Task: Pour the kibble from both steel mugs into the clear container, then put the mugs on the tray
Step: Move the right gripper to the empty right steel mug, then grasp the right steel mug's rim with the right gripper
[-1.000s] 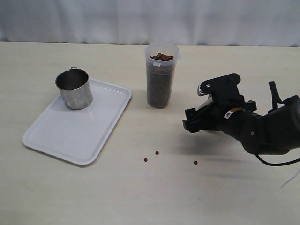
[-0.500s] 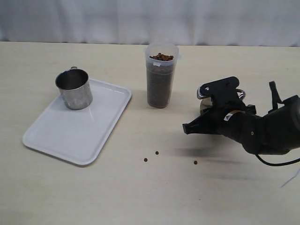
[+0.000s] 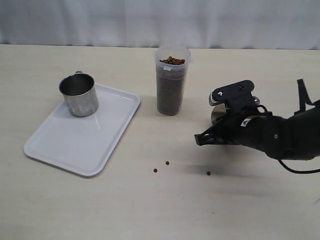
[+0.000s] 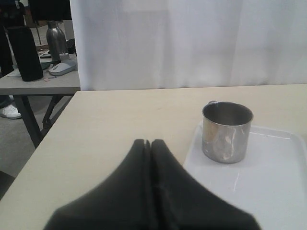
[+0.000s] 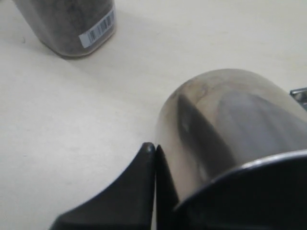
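One steel mug stands upright and empty at the far end of the white tray; the left wrist view shows the same steel mug on the tray. The clear container stands right of the tray, filled nearly to the rim with kibble. My right gripper hangs low over the table right of the container, shut beside the second steel mug, which is tilted behind it. Close up, one finger presses this mug from outside at my right gripper. My left gripper is shut on nothing.
Three stray kibble pellets lie on the table in front of the container. The container's base with a barcode label shows in the right wrist view. A side table with dark items stands beyond the table's left edge.
The right arm has shut its gripper beside the mug, whose steel side now shows behind the gripper. The tray, its mug and the container have not moved.
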{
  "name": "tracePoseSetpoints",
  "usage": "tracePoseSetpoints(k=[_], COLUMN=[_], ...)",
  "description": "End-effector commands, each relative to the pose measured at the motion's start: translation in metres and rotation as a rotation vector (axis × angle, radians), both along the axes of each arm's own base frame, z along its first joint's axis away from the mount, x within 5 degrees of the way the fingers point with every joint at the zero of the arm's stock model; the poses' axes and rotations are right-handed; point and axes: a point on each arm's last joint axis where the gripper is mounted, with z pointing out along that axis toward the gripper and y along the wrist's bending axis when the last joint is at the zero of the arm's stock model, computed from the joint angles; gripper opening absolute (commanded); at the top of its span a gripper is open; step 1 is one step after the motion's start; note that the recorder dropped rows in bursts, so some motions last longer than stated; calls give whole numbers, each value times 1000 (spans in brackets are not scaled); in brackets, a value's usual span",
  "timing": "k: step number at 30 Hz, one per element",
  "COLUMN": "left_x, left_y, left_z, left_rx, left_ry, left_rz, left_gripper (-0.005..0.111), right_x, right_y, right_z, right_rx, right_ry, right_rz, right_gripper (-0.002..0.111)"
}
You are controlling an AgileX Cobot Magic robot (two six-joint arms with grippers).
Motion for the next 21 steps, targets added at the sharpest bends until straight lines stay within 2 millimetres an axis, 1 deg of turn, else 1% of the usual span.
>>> tracePoseSetpoints(k=[1, 7, 10, 16, 21], left_x=[0, 0, 0, 0, 0], left_y=[0, 0, 0, 0, 0], left_z=[-1, 0, 0, 0, 0], left_rx=[-6, -6, -6, -6, -6], left_ry=[-1, -5, -5, -5, -5], left_rz=[-2, -2, -2, -2, -2], left_gripper=[0, 0, 0, 0, 0], right_x=[-11, -30, -34, -23, -11], right_y=[0, 0, 4, 16, 26], right_z=[18, 30, 35, 43, 34], right_rx=[-3, -52, -68, -67, -81], right_ry=[66, 221, 310, 357, 414], right_rz=[59, 181, 233, 273, 285], right_gripper=[4, 4, 4, 4, 5])
